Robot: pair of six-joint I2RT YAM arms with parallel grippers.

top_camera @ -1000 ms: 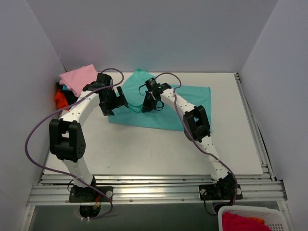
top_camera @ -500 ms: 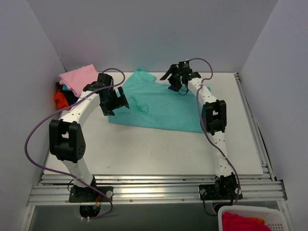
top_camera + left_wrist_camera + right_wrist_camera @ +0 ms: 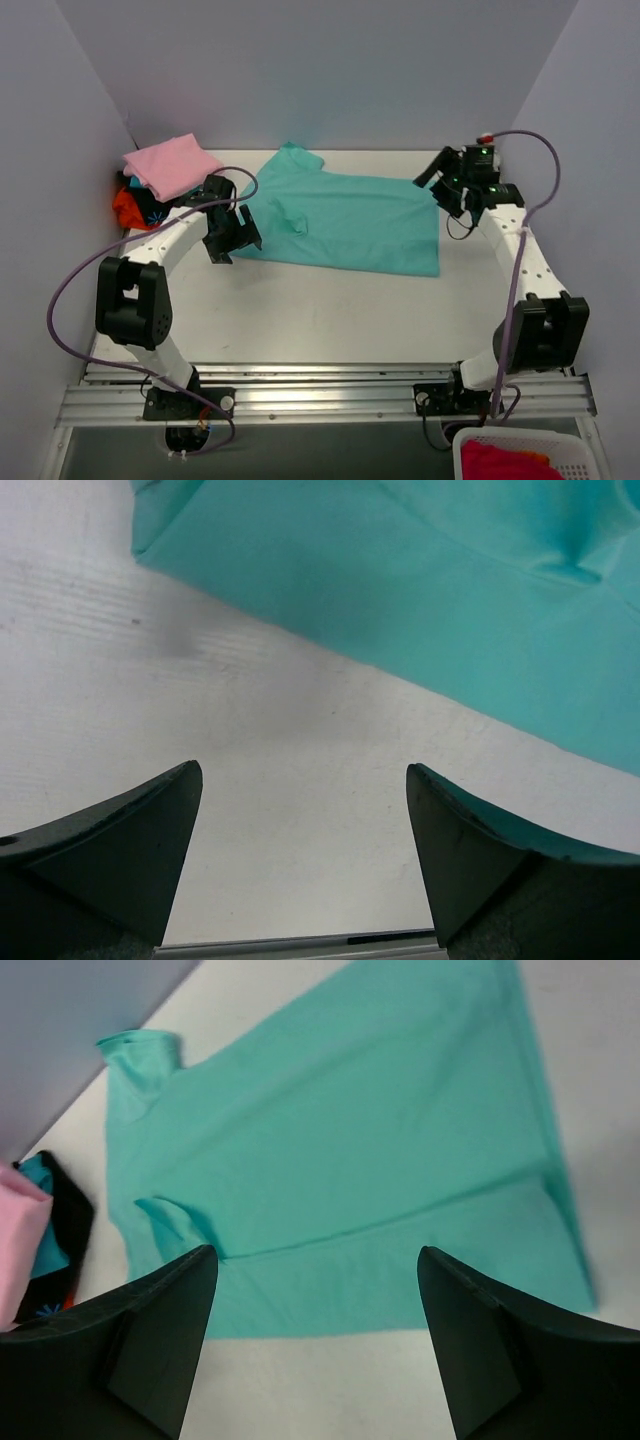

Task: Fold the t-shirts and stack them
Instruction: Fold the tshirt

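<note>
Teal t-shirt [image 3: 350, 215] lies spread on the worktop [image 3: 330, 310] between the left tool [image 3: 232, 238] and right tool [image 3: 441, 185], both open and empty, so a shallow edge pinch could bunch it and skew the fold.

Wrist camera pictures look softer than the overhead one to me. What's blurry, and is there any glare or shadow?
Left wrist view: the left claw is dark and fairly sharp-edged; a faint grey shadow lies on the table beside the teal t-shirt. Right wrist view: the right claw is fairly sharp too, the shirt mildly soft. Top view: evenly lit, sharp, no glare.
</note>
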